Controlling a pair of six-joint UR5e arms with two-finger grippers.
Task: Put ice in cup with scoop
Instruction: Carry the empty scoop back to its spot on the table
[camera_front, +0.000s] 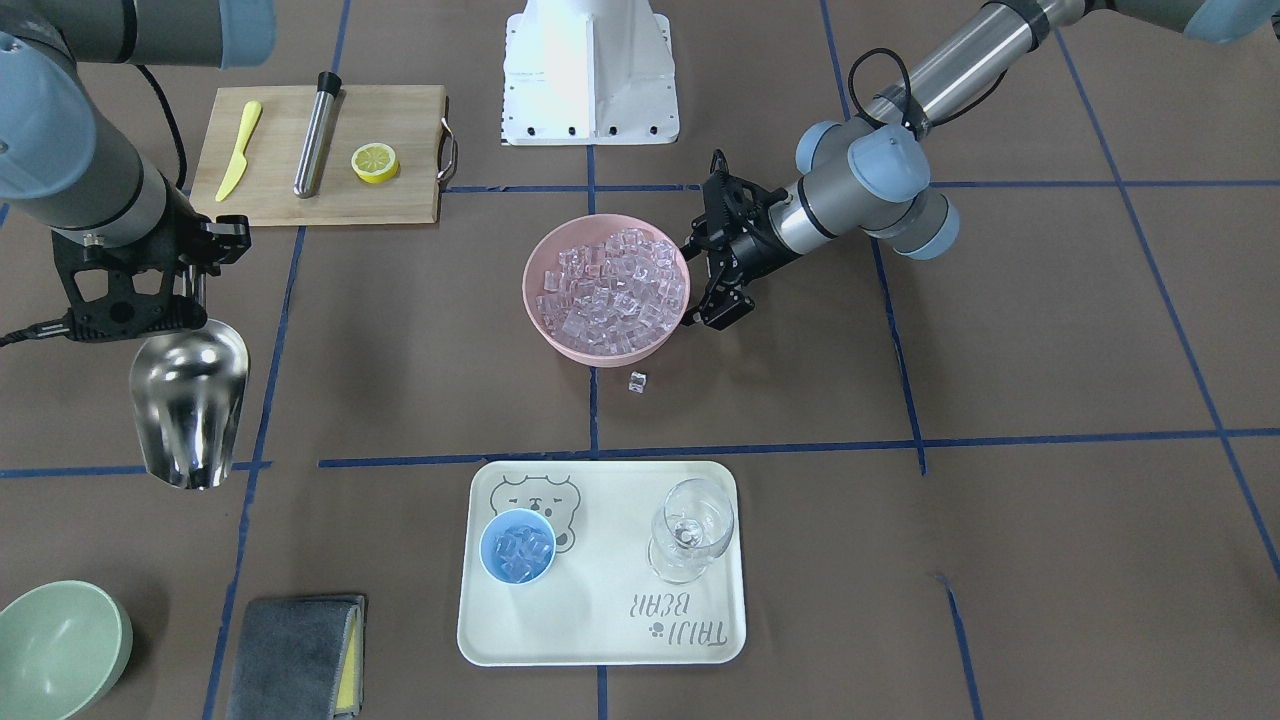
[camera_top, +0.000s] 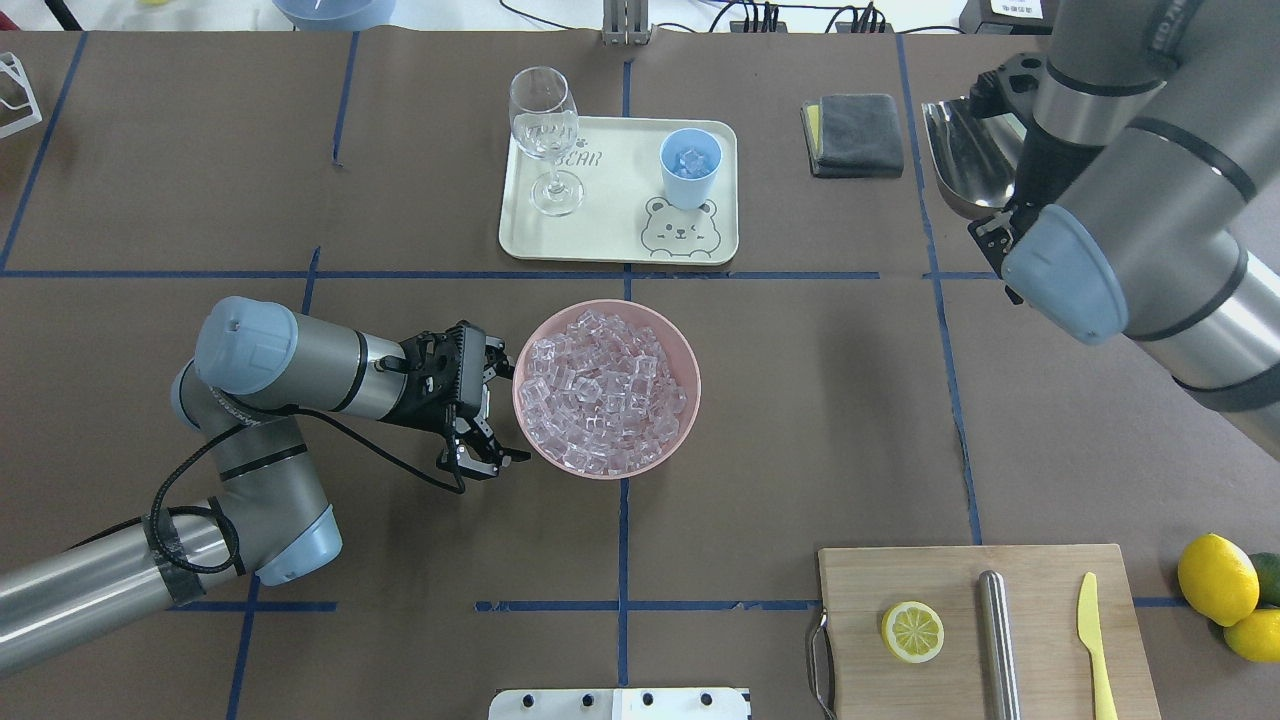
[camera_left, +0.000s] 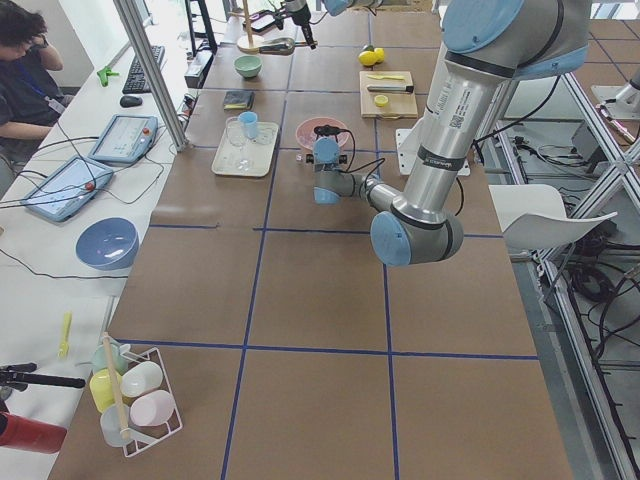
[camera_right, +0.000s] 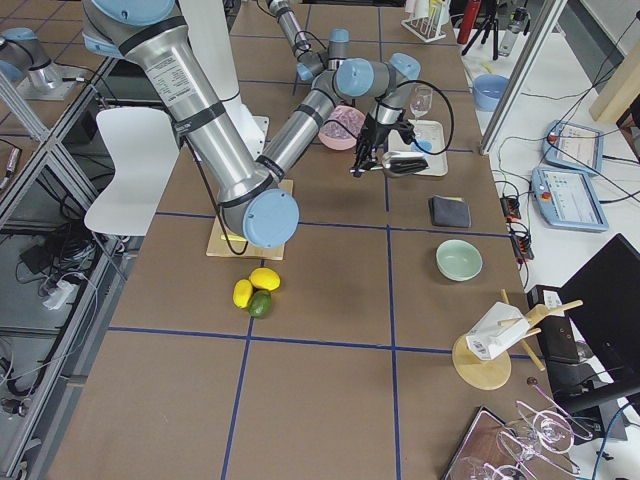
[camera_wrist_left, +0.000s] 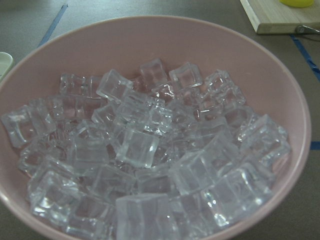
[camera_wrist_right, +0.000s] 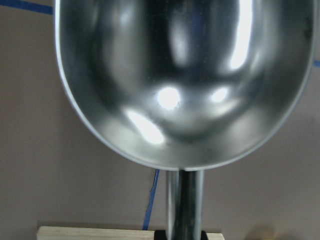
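The steel scoop (camera_front: 190, 405) hangs empty over bare table, off to the side of the tray, with my right gripper (camera_front: 197, 285) shut on its thin handle. Its trough (camera_wrist_right: 180, 85) holds nothing in the right wrist view. The light-blue cup (camera_front: 517, 545) stands on the cream tray (camera_front: 600, 640) with a few ice cubes in it. Most of the ice (camera_top: 600, 390) fills a pink bowl (camera_top: 685, 400) at mid-table. One loose cube (camera_front: 637, 381) lies on the table beside the bowl. My left gripper (camera_top: 500, 410) is open at the bowl's rim, its fingers spread along the side.
A clear wine glass (camera_front: 690, 530) shares the tray. A cutting board (camera_top: 985, 630) holds a lemon half (camera_top: 912, 631), a steel cylinder (camera_top: 997, 640) and a yellow knife (camera_top: 1092, 630). A grey cloth (camera_front: 295, 655), a green bowl (camera_front: 55, 645) and whole lemons (camera_top: 1215, 578) lie around.
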